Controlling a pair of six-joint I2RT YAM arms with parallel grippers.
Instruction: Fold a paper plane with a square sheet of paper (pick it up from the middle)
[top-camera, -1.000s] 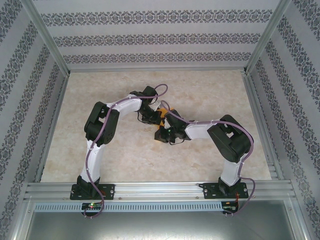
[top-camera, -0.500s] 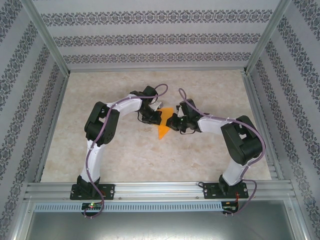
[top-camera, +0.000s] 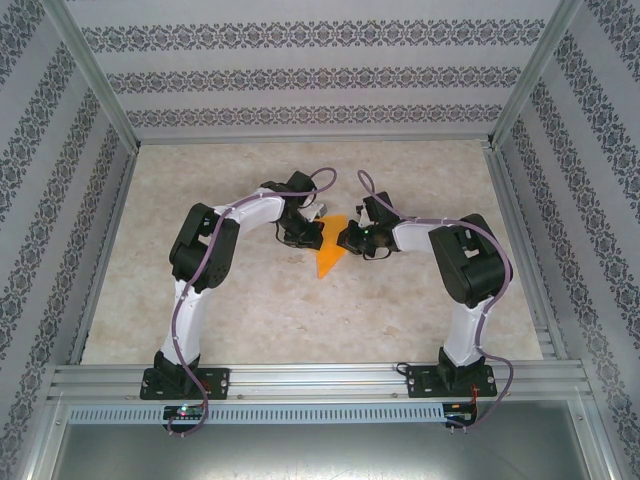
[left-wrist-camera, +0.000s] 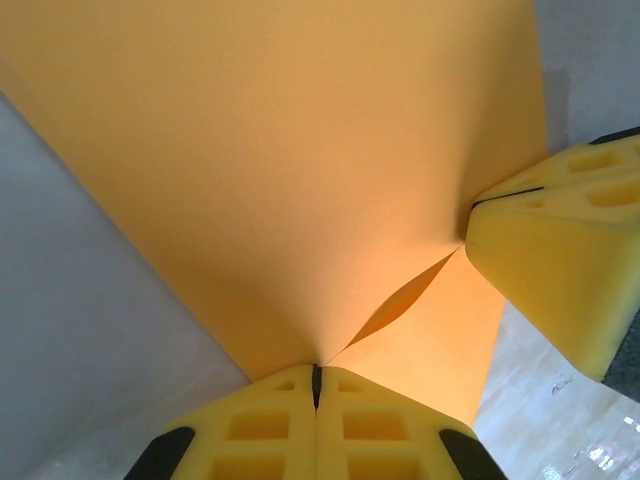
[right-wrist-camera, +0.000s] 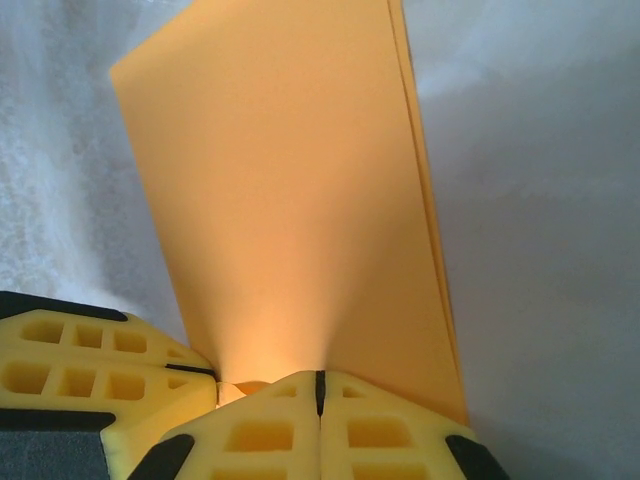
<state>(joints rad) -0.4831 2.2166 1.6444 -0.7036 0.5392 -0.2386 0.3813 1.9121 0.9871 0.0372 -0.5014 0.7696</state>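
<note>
We see both arms reaching inward over the pale marbled table (top-camera: 420, 170), their tips meeting near its middle. Between them is the orange paper (top-camera: 328, 258), which from above looks like a narrow triangle with its point towards the near edge of the table.

The left gripper (top-camera: 310, 235) sits on the left side of the paper and the right gripper (top-camera: 347, 238) on the right side, very close to each other at the paper's wider far end.

In the left wrist view, we see the left gripper's yellow fingers (left-wrist-camera: 270, 430) pressed together with no gap, pinching an edge of the paper. A crease runs up from the pinch, and one layer lifts a little off the other beside it. To the right, the other gripper's yellow fingers (left-wrist-camera: 560, 260) clamp the same paper along its side edge.

In the right wrist view, the right gripper's jaws are likewise closed tight on the paper, which rises away from them as a broad flat panel. Two layers show along its right edge. The left gripper's fingers (right-wrist-camera: 90, 365) lie just beside it, at lower left.

We cannot tell whether the paper's point touches the table.
</note>
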